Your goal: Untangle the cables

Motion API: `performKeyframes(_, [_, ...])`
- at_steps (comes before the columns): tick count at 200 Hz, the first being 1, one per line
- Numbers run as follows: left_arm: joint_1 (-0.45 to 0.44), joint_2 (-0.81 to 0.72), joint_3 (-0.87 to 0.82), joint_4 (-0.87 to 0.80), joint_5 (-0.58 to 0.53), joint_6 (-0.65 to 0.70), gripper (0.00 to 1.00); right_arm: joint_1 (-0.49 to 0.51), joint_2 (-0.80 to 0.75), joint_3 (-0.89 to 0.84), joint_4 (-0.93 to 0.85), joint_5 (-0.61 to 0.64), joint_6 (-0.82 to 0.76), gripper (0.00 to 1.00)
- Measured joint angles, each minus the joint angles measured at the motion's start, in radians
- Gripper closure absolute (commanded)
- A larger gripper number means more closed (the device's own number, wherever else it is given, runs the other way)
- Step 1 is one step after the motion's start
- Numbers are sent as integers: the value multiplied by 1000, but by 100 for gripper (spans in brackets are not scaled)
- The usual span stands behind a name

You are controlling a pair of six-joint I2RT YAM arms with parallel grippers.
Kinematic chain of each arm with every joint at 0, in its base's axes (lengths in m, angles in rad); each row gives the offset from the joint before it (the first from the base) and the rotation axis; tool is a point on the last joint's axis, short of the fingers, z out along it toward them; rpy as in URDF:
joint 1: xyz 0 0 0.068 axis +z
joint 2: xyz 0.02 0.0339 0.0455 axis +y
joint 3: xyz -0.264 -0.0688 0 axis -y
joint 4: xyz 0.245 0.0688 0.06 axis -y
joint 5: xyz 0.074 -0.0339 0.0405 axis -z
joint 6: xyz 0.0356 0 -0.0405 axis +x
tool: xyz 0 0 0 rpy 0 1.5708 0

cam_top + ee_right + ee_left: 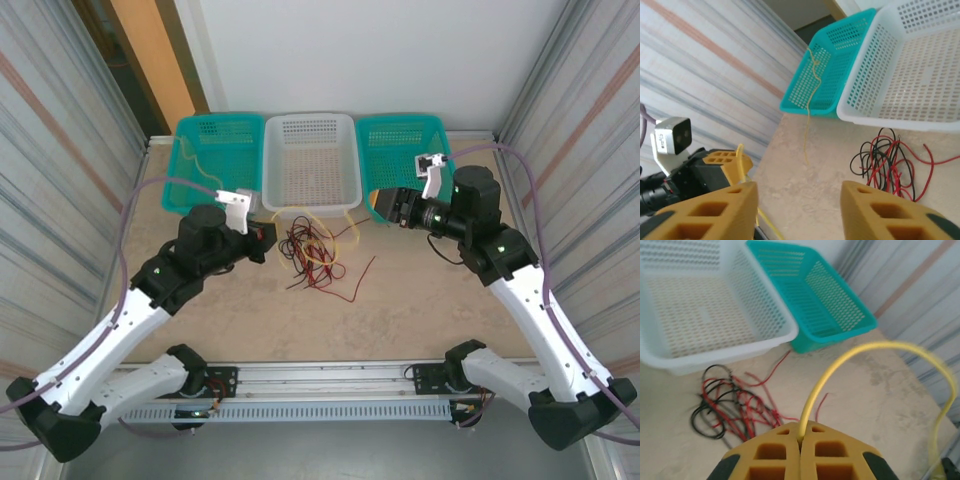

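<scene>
On the worktop [430, 300], right in the middle, the cables [312, 252] lie in a messy red and black pile. The pile is at 6 o'clock from the white basket [310, 205], very close to its wall. A green basket [220, 120] sits at the white one's 9 o'clock, and another green basket [400, 120] sits at its 3 o'clock. The left pincer [801, 440] is at 9 o'clock from the pile. It is squeezed tight on a yellow cable [860, 349], which bends up and over in a big loop. The right pincer [797, 210] is at 2 o'clock from the pile. Its fingers [715, 212] are apart, with nothing between them. A thin yellow wire [810, 90] hangs over the rim of the left green basket and down to the worktop.
</scene>
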Motion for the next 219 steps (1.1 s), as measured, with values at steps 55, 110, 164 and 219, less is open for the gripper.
performKeyframes(55, [315, 186, 342, -174, -9, -84, 100, 0, -44, -5, -51, 55, -4, 30])
performKeyframes(110, [522, 393, 506, -172, -68, -165, 100, 13, -110, -79, -71, 79, -2, 30])
performKeyframes(164, [670, 612, 506, -86, -68, -273, 100, 88, -120, -132, -87, 125, -1, 31])
performKeyframes(219, [729, 772, 504, 57, 66, -334, 38, 148, -100, -143, -116, 217, -1, 33])
